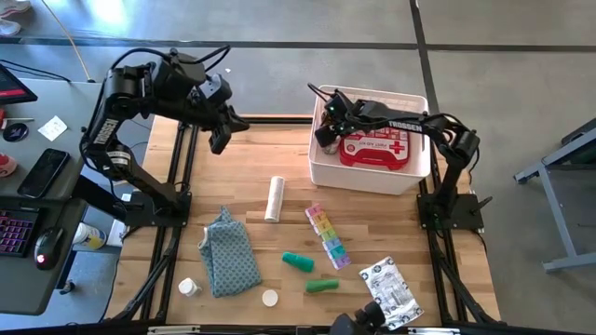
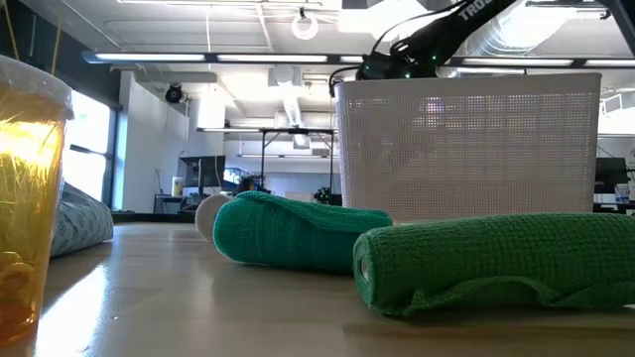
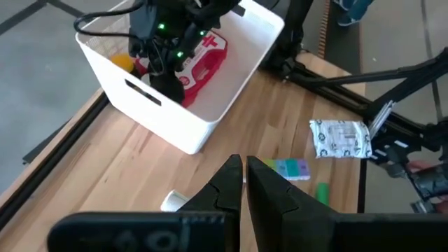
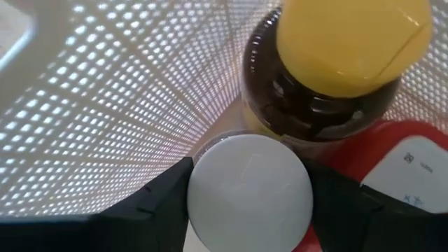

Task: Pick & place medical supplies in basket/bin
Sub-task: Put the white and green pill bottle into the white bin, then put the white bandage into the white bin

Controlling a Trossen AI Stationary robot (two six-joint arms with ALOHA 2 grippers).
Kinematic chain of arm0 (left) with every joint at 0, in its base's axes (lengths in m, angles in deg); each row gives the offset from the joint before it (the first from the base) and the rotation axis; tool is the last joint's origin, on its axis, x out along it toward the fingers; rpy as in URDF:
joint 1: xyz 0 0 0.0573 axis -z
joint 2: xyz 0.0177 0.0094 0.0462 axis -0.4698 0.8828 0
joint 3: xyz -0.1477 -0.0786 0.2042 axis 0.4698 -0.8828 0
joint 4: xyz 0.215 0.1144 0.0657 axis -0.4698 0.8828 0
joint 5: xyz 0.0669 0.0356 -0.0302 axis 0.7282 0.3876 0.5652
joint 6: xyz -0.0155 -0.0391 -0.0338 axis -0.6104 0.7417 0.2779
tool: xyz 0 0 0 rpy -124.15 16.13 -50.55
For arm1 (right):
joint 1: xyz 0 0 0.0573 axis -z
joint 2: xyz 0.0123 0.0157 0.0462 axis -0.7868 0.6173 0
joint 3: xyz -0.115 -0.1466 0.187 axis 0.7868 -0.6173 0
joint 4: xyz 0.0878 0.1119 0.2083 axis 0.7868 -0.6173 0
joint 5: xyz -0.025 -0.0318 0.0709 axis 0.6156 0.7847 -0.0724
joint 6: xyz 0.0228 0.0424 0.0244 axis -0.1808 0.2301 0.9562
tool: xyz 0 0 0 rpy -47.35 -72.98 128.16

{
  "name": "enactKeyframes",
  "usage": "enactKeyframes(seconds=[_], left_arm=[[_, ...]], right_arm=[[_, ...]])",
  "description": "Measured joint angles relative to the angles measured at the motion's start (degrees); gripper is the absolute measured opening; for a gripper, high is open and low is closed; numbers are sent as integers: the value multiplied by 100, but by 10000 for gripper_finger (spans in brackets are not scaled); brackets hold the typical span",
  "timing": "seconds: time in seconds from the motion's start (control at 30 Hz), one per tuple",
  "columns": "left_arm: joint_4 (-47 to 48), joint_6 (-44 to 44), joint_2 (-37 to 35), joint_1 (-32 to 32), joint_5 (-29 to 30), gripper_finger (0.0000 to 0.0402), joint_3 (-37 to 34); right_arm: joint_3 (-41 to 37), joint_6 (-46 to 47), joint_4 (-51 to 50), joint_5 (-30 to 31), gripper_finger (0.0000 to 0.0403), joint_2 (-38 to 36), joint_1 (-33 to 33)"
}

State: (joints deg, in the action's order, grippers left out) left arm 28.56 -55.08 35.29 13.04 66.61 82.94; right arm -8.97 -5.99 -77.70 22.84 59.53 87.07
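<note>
The white bin [image 1: 410, 177] stands at the table's far right, and the red first-aid case [image 1: 377, 149] lies in it. My right gripper [image 1: 328, 130] reaches down into the bin's left end. In the right wrist view it [image 4: 250, 187] is part open around a white-capped bottle [image 4: 248, 192]. That bottle is beside a yellow-capped amber bottle [image 4: 343, 42] and the red case [image 4: 392, 168]. My left gripper [image 1: 221, 140] is nearly shut, holding nothing, raised above the table's far left part; its fingers [image 3: 245, 178] show close together. My right gripper pinches the bottle's round white cap [image 4: 210, 175] between its two fingers, one on each side. The fingers slant down from above into the bin. The cap hides the bottle's body, and I cannot tell whether it rests on the bin's floor.
On the table lie a white roll [image 1: 274, 198], a rainbow pill organizer [image 1: 327, 235], two green tubes [image 1: 298, 261] [image 1: 322, 285], a silver-white packet [image 1: 391, 293], a patterned cloth [image 1: 228, 253] and a small white bottle [image 1: 189, 288]. A desk with a keyboard stands to the left.
</note>
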Motion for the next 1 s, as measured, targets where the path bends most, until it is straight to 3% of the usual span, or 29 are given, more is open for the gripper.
enactKeyframes(seconds=[0.5,0.63,0.8,1.0], left_arm=[[-819,35,42,2,-192,58,0],[-848,49,44,2,-192,58,0],[-942,73,176,0,-183,58,0],[-907,106,561,0,-169,58,0]], right_arm=[[-25,-489,-88,-376,304,-485,14],[-24,-492,-271,-408,305,-972,12],[-20,-169,-938,-1137,304,-1802,-44],[-18,-100,-1916,-1571,303,-2856,-648]])
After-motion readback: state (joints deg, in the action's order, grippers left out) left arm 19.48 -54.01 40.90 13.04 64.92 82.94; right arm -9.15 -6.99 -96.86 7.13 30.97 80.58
